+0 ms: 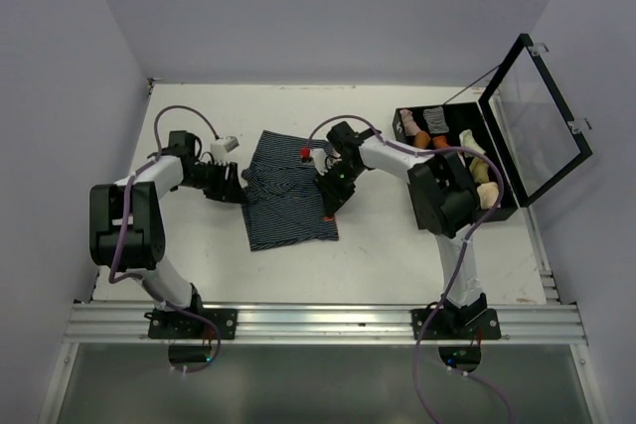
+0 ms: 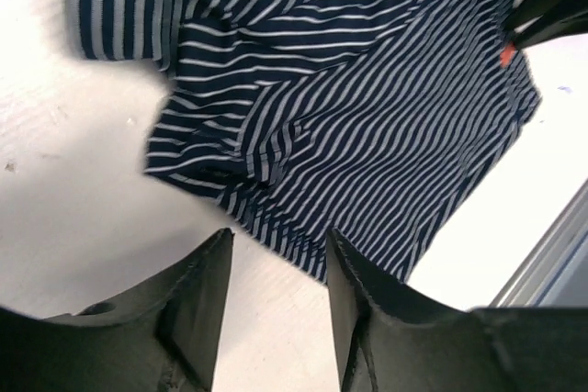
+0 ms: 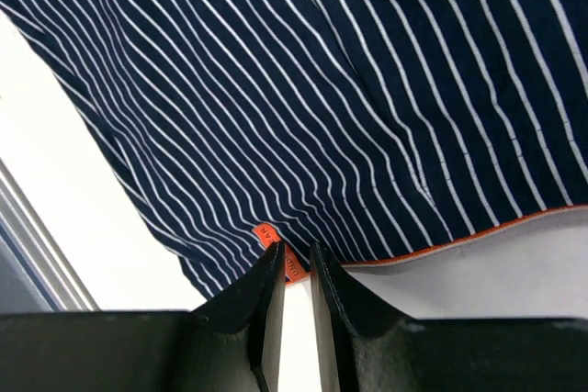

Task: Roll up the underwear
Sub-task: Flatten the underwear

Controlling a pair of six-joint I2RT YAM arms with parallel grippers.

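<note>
Table [image 1: 397, 245]: white, walled on three sides.
Centre: navy-and-white striped underwear [image 1: 288, 201], spread out, rumpled at its left.
Right: black case [image 1: 505, 210], lid open.

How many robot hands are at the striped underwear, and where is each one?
2. The left hand is just off the left edge of the striped underwear, fingers apart. The right hand is at its right edge, fingertips almost together at the orange tag. Neither is hidden.

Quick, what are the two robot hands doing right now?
Left gripper: open, holding nothing.
Right gripper: closed, pinching the underwear at its orange tag.
</note>
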